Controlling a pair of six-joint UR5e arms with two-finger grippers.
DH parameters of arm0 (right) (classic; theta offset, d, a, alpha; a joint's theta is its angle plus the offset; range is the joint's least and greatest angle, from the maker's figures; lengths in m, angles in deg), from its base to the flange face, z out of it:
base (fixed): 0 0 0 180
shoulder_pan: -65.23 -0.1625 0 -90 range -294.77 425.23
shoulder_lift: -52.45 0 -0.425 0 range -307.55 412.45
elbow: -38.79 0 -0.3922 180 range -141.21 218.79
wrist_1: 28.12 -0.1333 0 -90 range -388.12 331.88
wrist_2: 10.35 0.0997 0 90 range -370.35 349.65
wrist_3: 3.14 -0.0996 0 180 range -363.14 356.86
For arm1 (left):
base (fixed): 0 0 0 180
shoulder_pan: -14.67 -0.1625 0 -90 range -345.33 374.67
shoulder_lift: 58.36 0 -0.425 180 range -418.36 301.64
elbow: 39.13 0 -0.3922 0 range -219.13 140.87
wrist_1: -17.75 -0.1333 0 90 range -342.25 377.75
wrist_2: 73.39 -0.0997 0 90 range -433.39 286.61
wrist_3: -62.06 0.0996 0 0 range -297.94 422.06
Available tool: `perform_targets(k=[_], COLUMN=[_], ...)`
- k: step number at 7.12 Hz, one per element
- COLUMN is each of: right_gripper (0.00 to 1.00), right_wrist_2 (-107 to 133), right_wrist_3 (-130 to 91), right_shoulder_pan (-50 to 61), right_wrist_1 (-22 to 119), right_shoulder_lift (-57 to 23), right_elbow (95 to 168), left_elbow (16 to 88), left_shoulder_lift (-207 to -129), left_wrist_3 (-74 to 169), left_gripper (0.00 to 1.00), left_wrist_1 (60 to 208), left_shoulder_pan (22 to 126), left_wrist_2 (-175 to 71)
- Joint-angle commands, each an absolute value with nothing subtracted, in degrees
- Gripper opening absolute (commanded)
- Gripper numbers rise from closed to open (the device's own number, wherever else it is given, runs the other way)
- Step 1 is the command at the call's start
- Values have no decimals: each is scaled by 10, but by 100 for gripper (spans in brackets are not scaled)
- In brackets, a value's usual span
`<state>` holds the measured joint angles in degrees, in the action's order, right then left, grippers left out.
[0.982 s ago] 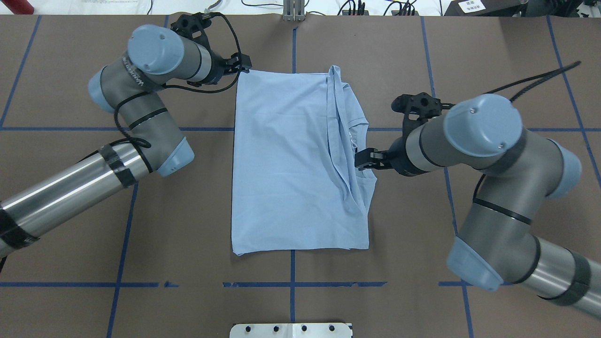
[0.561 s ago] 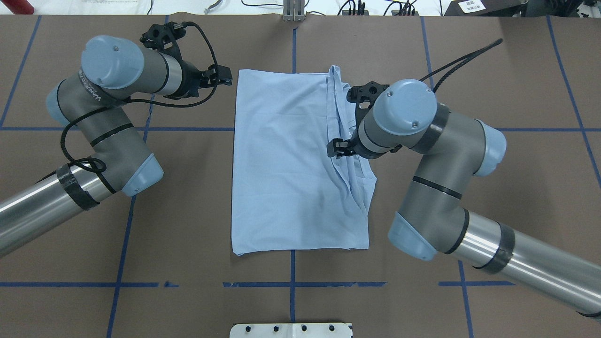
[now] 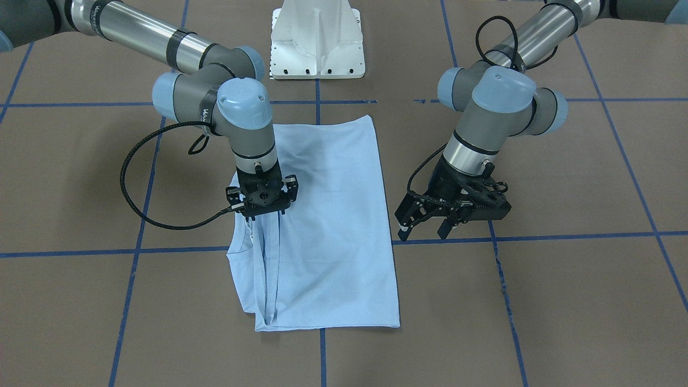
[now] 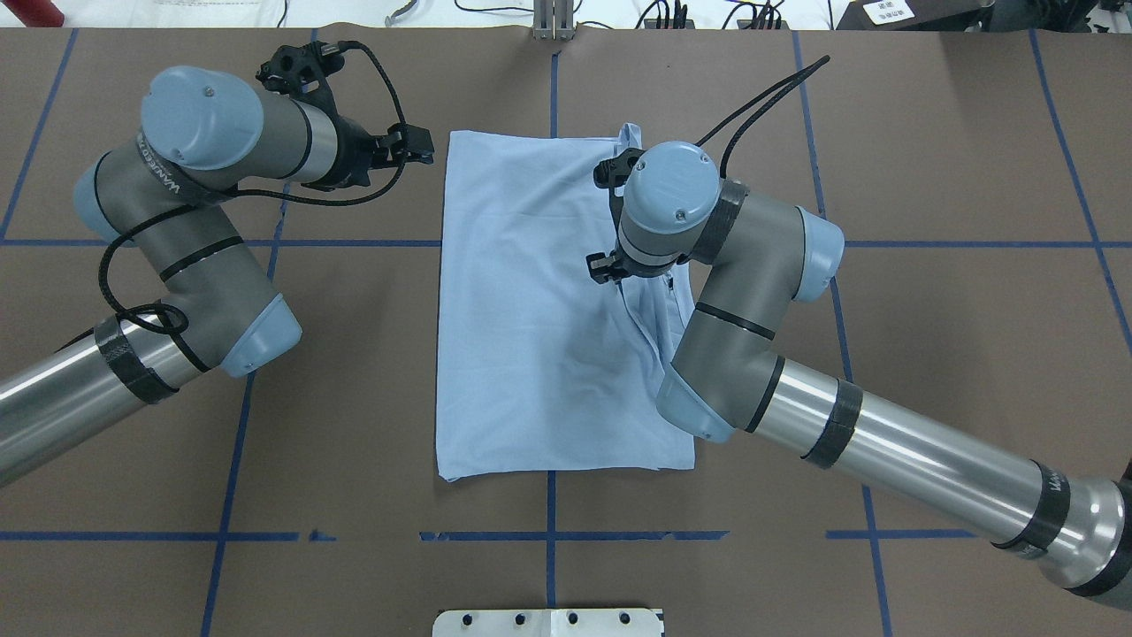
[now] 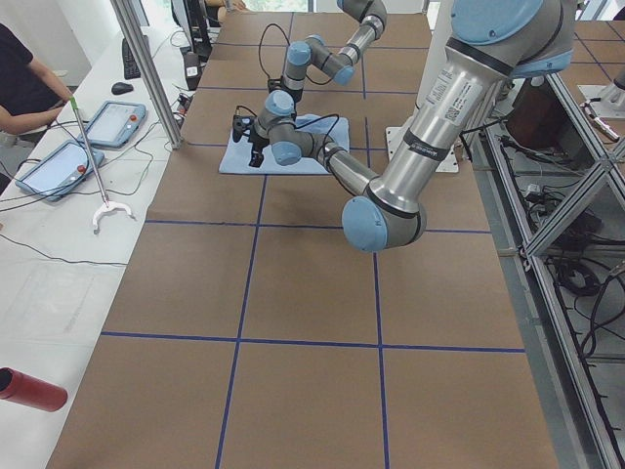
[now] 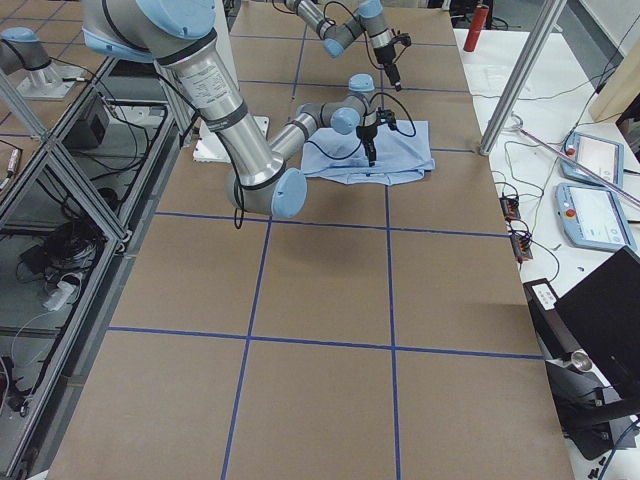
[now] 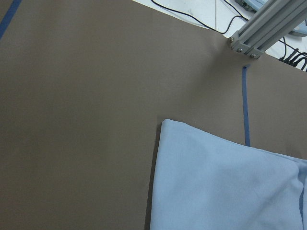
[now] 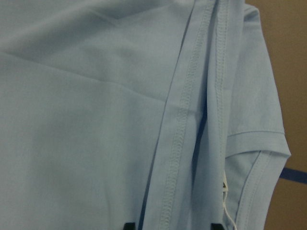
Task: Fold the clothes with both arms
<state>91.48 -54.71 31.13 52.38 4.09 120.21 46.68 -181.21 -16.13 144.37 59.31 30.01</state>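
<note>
The pale light-blue T-shirt (image 4: pixel 531 336) lies folded into a tall rectangle mid-table, back side up, with a hemmed fold running down its right part; it also shows in the front view (image 3: pixel 333 231). No chest print shows. My right gripper (image 4: pixel 607 267) points straight down onto that fold (image 8: pixel 184 120). Its two fingertips (image 8: pixel 128 225) stand apart on either side of the seam, so it is open. My left gripper (image 3: pixel 423 230) is open and empty just off the shirt's far left corner (image 7: pixel 163 123); it also shows in the overhead view (image 4: pixel 423 147).
The white pedestal base (image 3: pixel 317 43) stands at the robot's edge of the table. An aluminium post (image 4: pixel 553 22) and cables sit at the far edge. Blue tape lines (image 4: pixel 230 442) grid the brown table. Operators' tablets (image 5: pixel 68 147) lie on a side table.
My right arm has swung left from the shirt's right edge onto the folded hem and turned to point down. My left gripper has drawn back leftwards off the shirt's far left corner.
</note>
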Motion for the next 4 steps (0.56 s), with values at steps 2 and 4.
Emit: perform_targets(k=[2,4], right_gripper=[57,58], right_wrist_2=[913,914], right_wrist_3=[-527,-527], right_shoulder_pan=[311,311], right_wrist_1=[519,520], right_shoulder_lift=[52,62], right_elbow=[1176,1166], left_elbow=[464,460], left_shoulder_lift=[-1811,-1813], left_wrist_3=[-161,-161], left_gripper=[100,100], left_wrist_1=[1446,1448], left_shoulder_pan=[592,591], left_wrist_2=[300,300])
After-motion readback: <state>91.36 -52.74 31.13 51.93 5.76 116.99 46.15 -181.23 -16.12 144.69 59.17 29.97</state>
